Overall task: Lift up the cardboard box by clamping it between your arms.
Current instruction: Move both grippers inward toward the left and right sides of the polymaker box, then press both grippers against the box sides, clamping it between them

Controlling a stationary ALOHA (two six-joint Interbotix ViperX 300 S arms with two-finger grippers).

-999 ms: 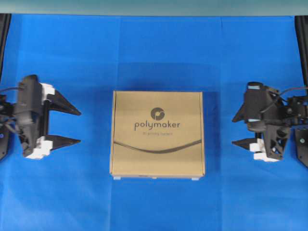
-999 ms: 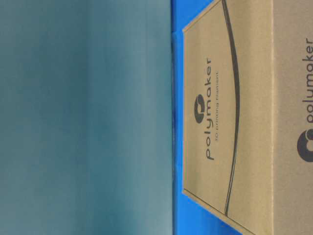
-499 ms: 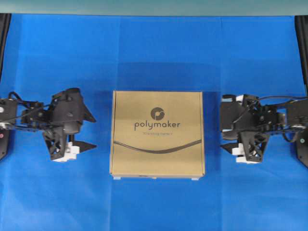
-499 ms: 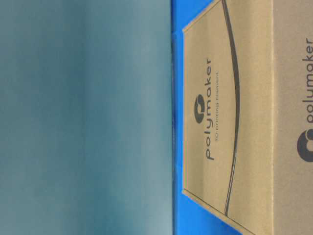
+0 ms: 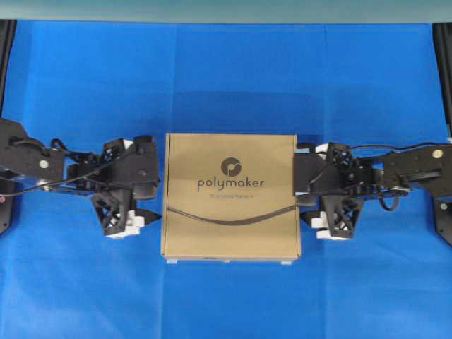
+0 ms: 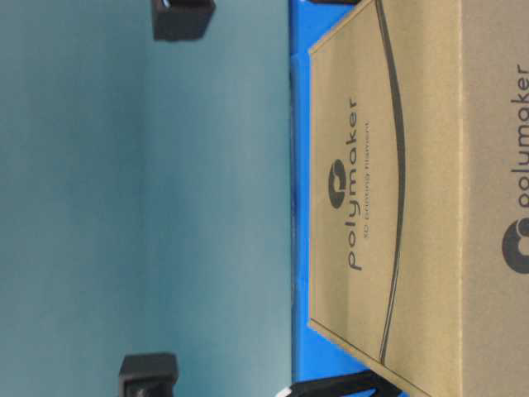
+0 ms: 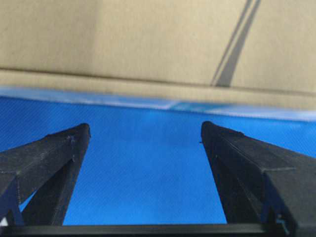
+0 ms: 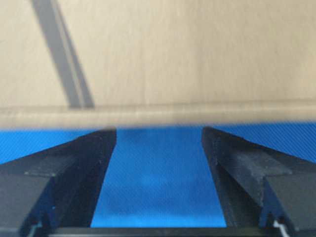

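Brown cardboard fills the middle of our workspace: the cardboard box [image 5: 232,196] lies flat on the blue cloth [image 5: 226,78], logo side up, its four edges square to the overhead view. Blue cloth shows all round it, widest beyond its far and near edges, while the room at its two sides is taken up by our arms.

Our left gripper [image 5: 157,200] sits close against the box's left edge in the overhead view. From the left wrist camera its two black fingers [image 7: 52,158] stand wide apart with bare cloth between them, and a strip of blue separates their tips from the box wall [image 7: 158,89], so it is spread and holds nothing, near the box but apart from it.

Our right gripper [image 5: 302,200] is at the opposite edge. In the right wrist view its fingers [image 8: 237,158] are likewise spread, with cloth between them, and their tips run up to the lower edge of the box wall [image 8: 158,116]; they look to be touching or just short of it, and we cannot tell which. Nothing is caught between them.

In the table-level view the box [image 6: 413,198] rests on the cloth, with black arm parts [image 6: 182,16] showing at the top and bottom borders.
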